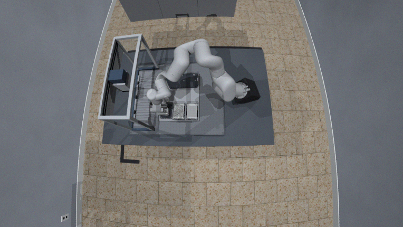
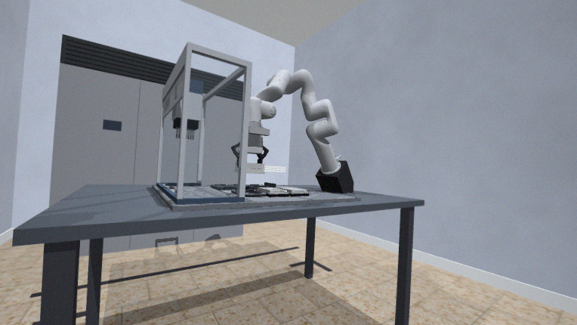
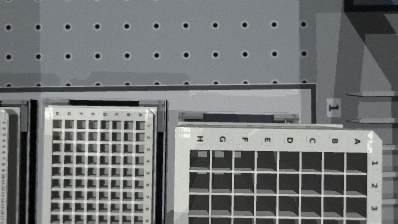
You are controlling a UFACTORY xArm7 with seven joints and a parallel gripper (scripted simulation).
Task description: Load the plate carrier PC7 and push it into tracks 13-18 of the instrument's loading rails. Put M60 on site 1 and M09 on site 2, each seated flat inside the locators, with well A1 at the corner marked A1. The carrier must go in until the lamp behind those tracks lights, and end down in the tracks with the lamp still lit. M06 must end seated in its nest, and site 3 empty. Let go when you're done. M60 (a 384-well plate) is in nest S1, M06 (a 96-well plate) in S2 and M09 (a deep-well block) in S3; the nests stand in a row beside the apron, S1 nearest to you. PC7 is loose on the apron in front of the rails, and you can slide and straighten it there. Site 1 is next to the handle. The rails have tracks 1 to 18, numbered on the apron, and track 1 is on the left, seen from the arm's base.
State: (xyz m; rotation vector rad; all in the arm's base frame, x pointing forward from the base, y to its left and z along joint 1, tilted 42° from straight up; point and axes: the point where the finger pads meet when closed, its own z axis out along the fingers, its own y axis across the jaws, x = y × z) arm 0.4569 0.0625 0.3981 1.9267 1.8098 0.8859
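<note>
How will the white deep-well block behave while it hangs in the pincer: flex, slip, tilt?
Probably stiff: the white deep-well block shows a thick rim and walled square wells, so flex seems unlikely. Its wells look deep, so it is likely heavier than the shallow white 96-well plate beside it. The pincer grips smooth side walls, so a jolt might let it slip.
</note>
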